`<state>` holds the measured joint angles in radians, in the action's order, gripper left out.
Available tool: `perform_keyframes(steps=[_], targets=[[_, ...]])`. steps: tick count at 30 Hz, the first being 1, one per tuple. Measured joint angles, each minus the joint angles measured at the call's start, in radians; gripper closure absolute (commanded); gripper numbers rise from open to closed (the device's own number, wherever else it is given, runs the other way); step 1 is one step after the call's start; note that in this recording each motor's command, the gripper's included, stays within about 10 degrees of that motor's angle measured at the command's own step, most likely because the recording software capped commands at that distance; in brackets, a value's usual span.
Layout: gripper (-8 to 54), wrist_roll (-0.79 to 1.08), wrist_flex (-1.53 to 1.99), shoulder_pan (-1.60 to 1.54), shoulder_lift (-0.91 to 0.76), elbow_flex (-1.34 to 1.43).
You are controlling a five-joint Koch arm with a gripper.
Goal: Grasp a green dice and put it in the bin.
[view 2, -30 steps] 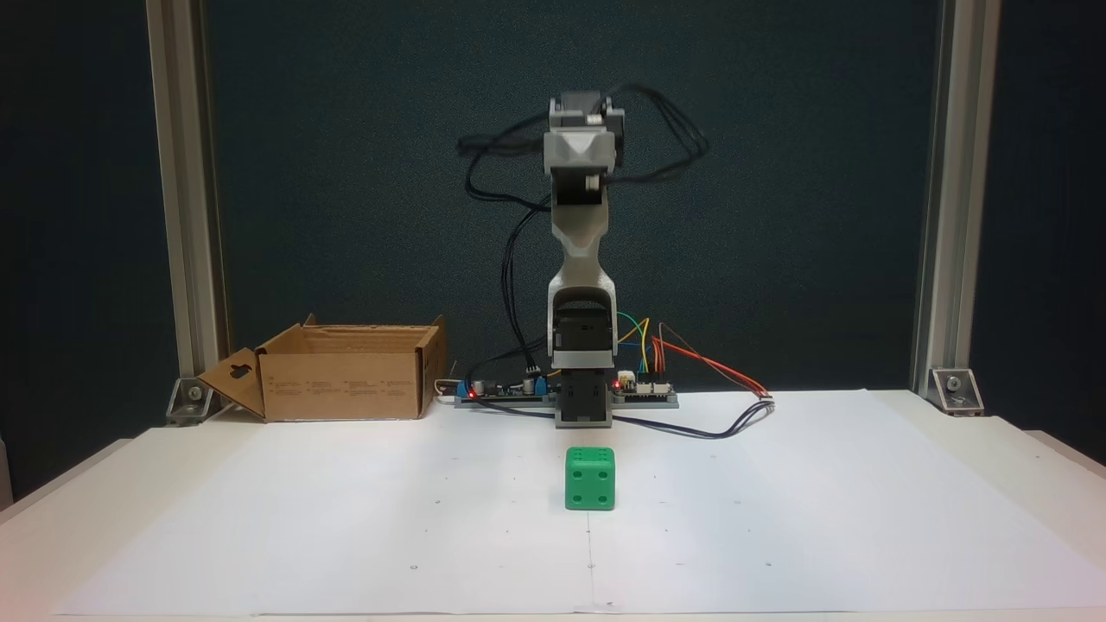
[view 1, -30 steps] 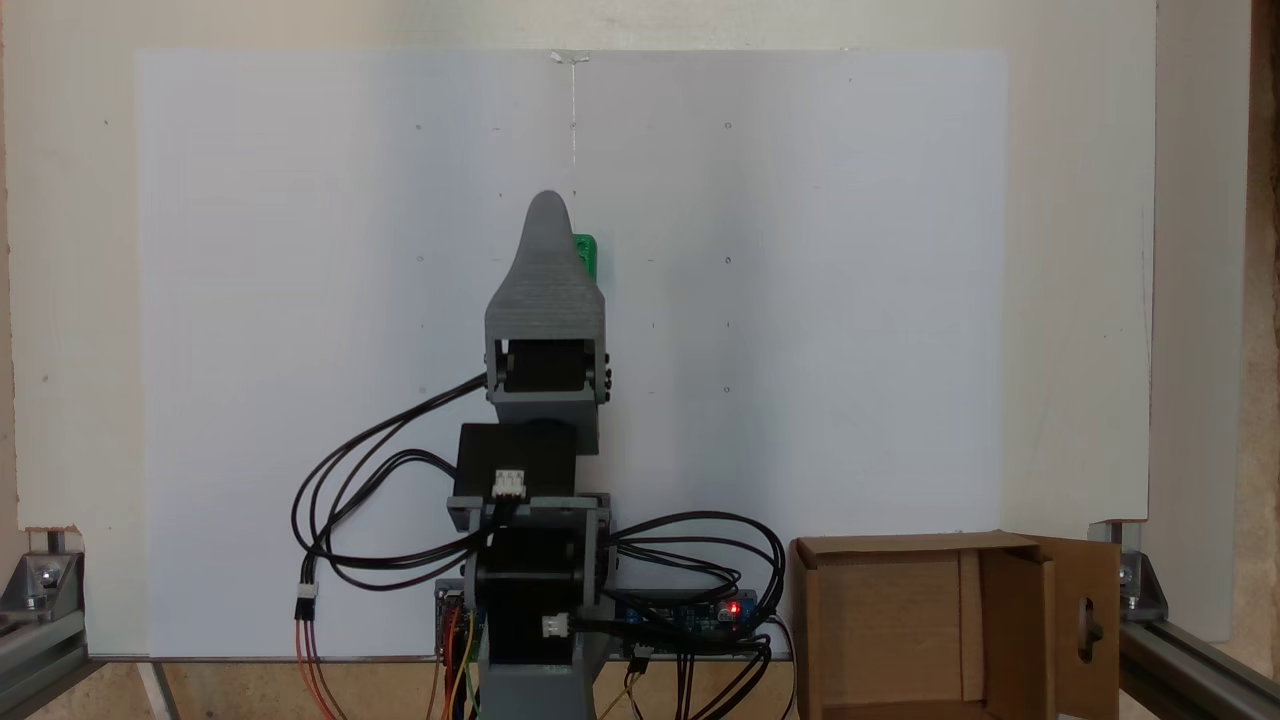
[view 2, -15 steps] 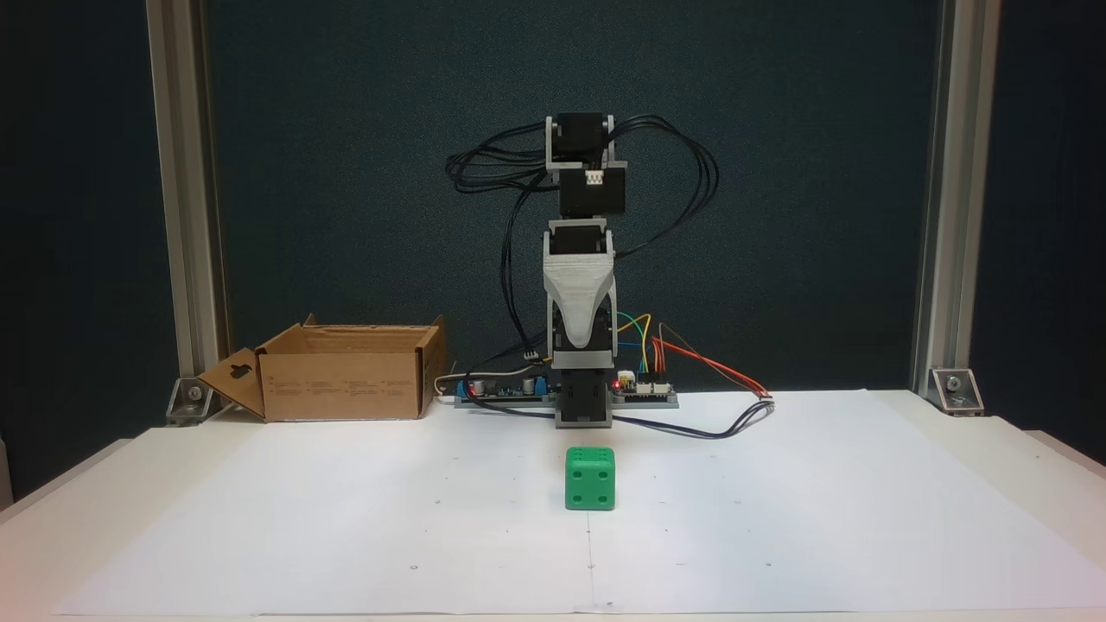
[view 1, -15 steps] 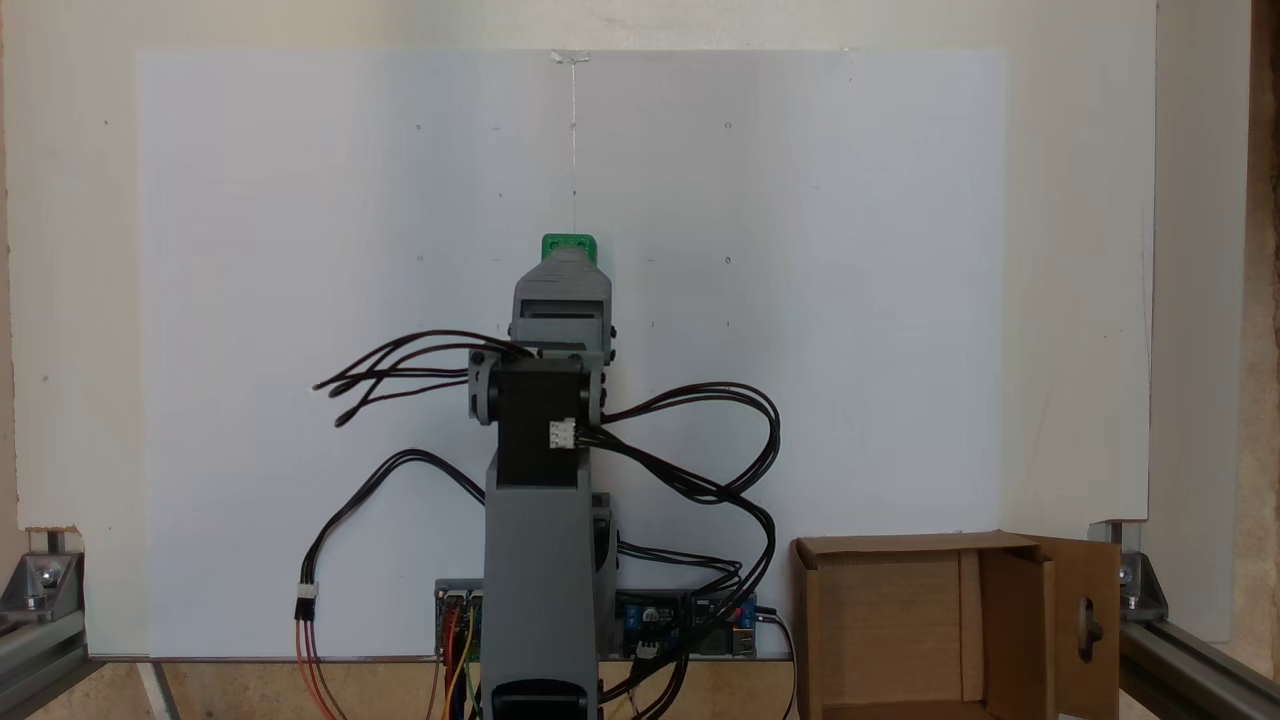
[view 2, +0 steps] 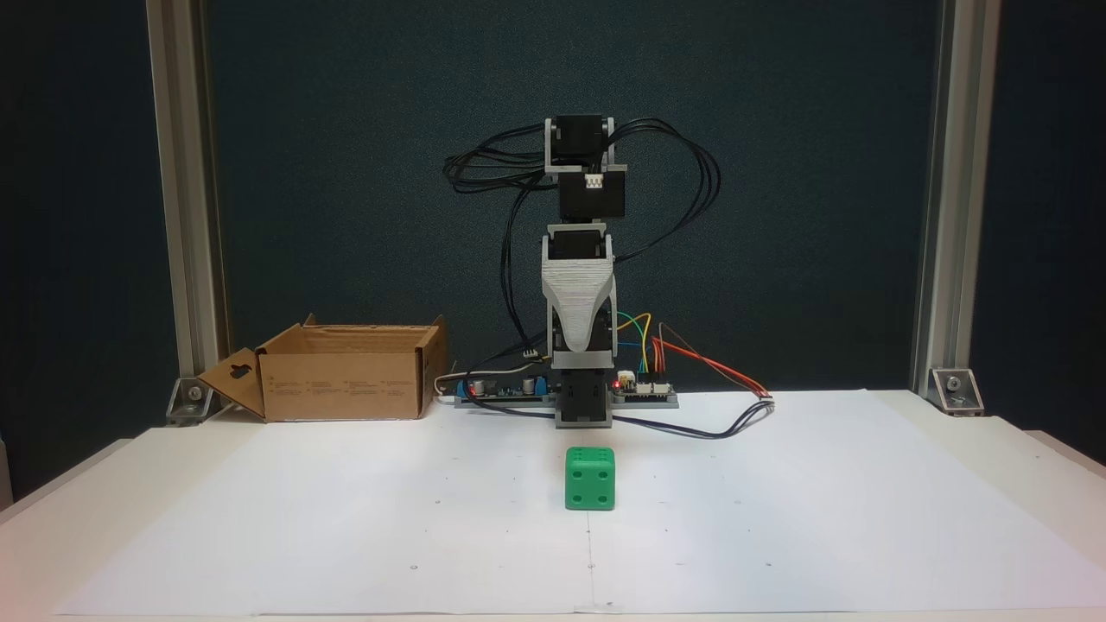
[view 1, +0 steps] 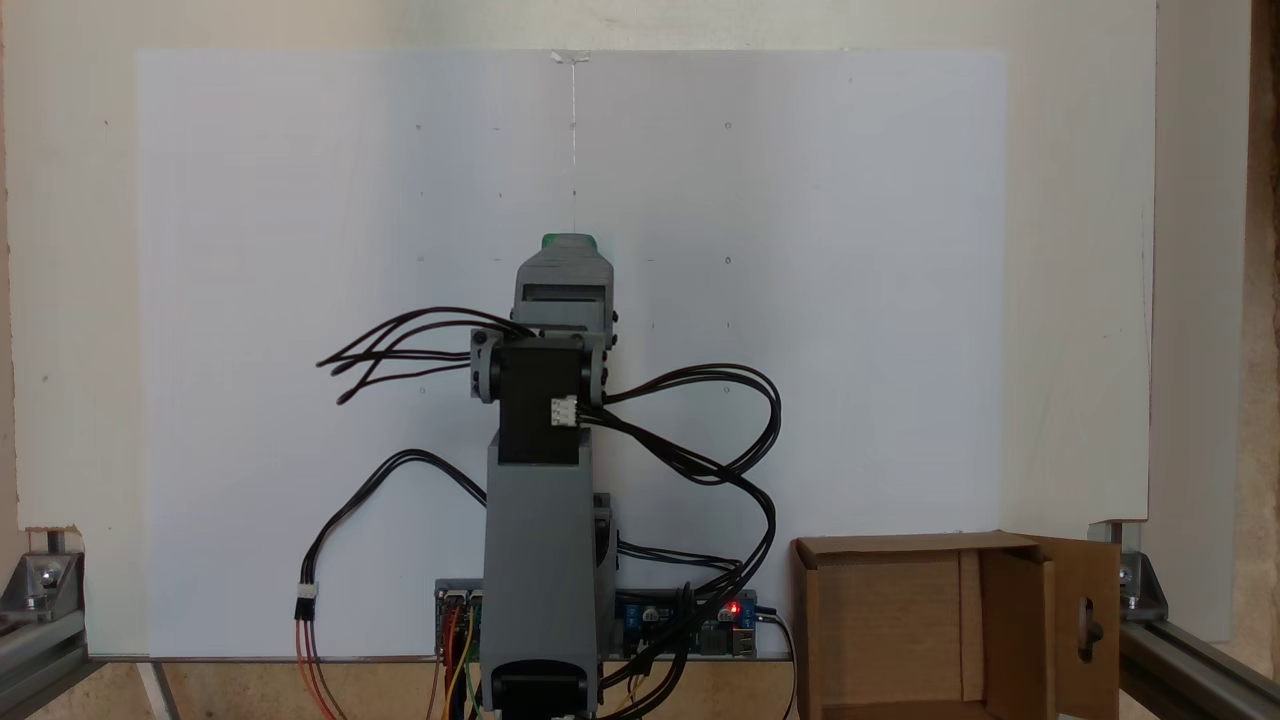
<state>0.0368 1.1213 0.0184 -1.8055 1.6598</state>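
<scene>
The green dice sits on the white paper sheet that covers the table, straight in front of the arm's base and well apart from it in the fixed view from the front. It is a bright green cube with rounded corners and edges. The face turned to that camera carries four recessed round pips, one near each corner, and the top face, seen at a shallow angle, shows two rows of small pips. It stands flat and square to the camera, touching nothing but the paper.

In the fixed view from above, only a thin strip of the green dice shows past the top of the grey arm, which covers the rest.

The arm reaches forward from its base toward the dice, with black cables looping out on both sides. The gripper points downward, high above the table and behind the dice, its pale grey ribbed jaw facing the camera. Its two jaws lie one behind the other here, so I cannot tell whether it is spread or closed; nothing is seen between them.

The bin is a brown corrugated cardboard box at the back of the table, left of the arm in the front view, with a flap bearing a keyhole-shaped cut-out folded outward on its left side. From above, the bin lies at the lower right, open, its bare cardboard floor showing
</scene>
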Motion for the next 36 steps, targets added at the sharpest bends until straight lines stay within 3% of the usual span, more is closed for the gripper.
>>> perform_keyframes(steps=[36], targets=[[1.8,-0.043,-0.101,-0.003,0.212,-0.066]])
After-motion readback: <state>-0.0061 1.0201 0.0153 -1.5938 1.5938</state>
